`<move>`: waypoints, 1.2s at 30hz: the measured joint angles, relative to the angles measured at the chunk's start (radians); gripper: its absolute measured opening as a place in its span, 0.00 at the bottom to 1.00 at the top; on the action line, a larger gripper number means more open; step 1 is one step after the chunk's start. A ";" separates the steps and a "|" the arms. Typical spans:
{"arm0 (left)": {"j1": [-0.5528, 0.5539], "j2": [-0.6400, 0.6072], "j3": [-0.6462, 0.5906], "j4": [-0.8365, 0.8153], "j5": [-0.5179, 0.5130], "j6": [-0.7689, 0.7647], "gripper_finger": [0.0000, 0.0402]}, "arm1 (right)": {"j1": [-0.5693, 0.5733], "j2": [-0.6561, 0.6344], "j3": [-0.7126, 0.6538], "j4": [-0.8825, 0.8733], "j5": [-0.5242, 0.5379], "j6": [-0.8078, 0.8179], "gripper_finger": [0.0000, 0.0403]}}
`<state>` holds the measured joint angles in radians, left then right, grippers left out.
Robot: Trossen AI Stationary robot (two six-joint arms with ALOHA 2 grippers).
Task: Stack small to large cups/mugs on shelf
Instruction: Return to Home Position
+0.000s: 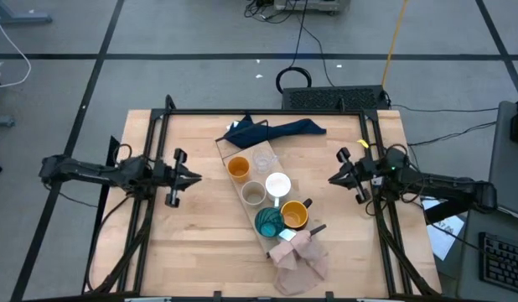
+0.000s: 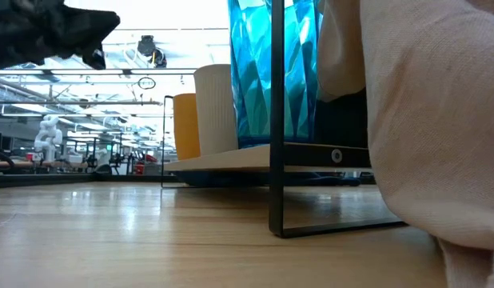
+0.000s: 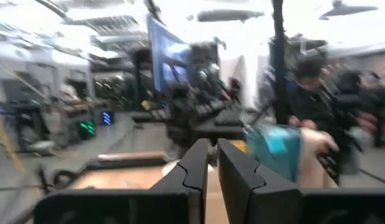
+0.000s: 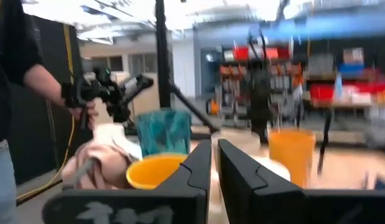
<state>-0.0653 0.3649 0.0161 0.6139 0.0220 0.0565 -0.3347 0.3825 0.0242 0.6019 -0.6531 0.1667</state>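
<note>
Pale wood shelf [image 1: 226, 151] lies slantwise across the middle of the table [image 1: 183, 243], and all six cups stand on it: orange cup [image 1: 238, 168], clear glass [image 1: 263, 159], beige-grey cup [image 1: 253, 194], white mug [image 1: 277, 184], teal cup [image 1: 269, 222], mustard-yellow mug [image 1: 294, 215]. Left claw [image 1: 192, 177] hangs well off to the shelf's left, right claw [image 1: 333, 179] well off to its right. Both are empty, with fingers together as far as the blurred wrist views let me judge. Placing looks done, so this reads as the homing step. The next move calls only for parking both arms clear of the cups.
</note>
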 joint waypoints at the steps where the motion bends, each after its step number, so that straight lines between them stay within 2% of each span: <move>1: 0.002 0.000 0.001 -0.022 0.021 -0.003 0.09 | 0.000 -0.002 0.000 0.025 -0.004 -0.009 0.05; 8: 0.037 0.001 -0.006 -0.111 0.053 0.035 0.09 | 0.000 -0.003 -0.001 0.057 -0.006 -0.084 0.05; 15: 0.073 0.002 -0.006 -0.177 -0.117 -0.020 0.09 | 0.000 -0.003 -0.002 0.051 -0.004 -0.087 0.05; 21: 0.072 0.001 -0.006 -0.221 -0.113 0.003 0.09 | 0.000 -0.002 -0.002 0.052 -0.004 -0.012 0.05; 36: 0.072 0.002 -0.006 -0.221 -0.127 0.012 0.09 | 0.000 -0.002 -0.002 0.052 -0.003 -0.014 0.05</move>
<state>0.0071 0.3664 0.0101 0.3931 -0.1055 0.0681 -0.3344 0.3801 0.0219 0.6538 -0.6563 0.1528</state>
